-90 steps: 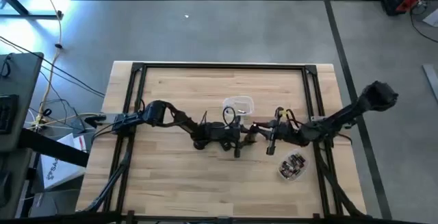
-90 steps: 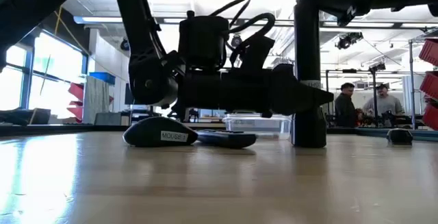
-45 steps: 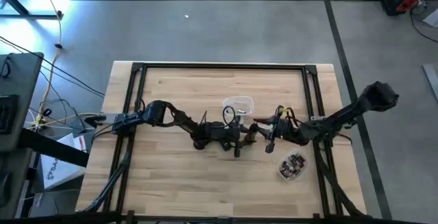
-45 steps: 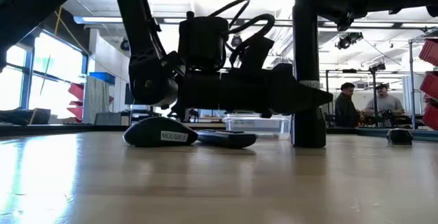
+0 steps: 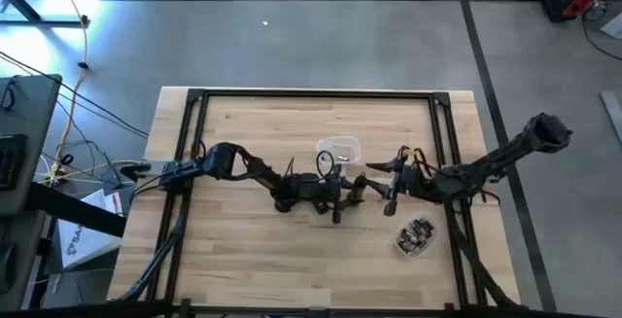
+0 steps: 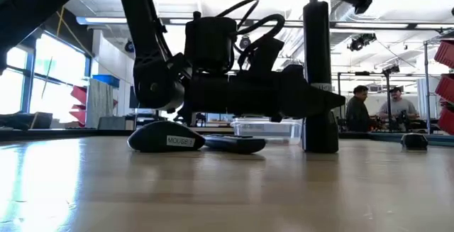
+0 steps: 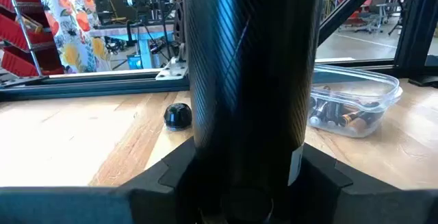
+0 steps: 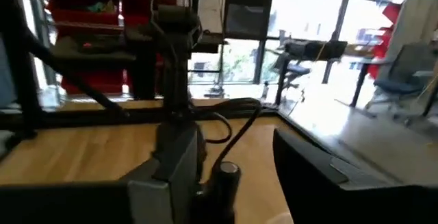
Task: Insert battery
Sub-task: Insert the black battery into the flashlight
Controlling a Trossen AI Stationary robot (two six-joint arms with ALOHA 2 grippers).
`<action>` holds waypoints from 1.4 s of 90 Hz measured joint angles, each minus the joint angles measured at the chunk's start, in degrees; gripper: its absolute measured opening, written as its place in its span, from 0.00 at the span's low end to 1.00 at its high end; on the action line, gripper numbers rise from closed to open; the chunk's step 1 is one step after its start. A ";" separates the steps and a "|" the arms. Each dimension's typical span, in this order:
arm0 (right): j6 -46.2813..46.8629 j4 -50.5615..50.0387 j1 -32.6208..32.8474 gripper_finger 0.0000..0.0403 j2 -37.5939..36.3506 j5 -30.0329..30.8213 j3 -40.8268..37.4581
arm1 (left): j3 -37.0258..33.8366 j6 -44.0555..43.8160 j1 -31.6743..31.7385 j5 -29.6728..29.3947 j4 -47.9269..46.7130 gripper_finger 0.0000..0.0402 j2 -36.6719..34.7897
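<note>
On my left, the left gripper (image 5: pixel 352 193) lies low over the middle of the pale wooden desk (image 5: pixel 243 250); I cannot tell how its fingers stand. Beneath that arm in the low view I see a black computer mouse with a white label (image 6: pixel 165 137), its flat dark cover (image 6: pixel 234 144) beside it. The right gripper (image 5: pixel 374 175) has fingers apart, with nothing held between them. Further right, a clear plastic tub of batteries (image 5: pixel 415 235) rests on the desk.
</note>
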 joint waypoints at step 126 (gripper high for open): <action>14.01 -35.54 7.85 0.38 -13.63 8.23 4.71 | 0.02 -0.76 0.09 -0.24 -0.01 0.38 0.04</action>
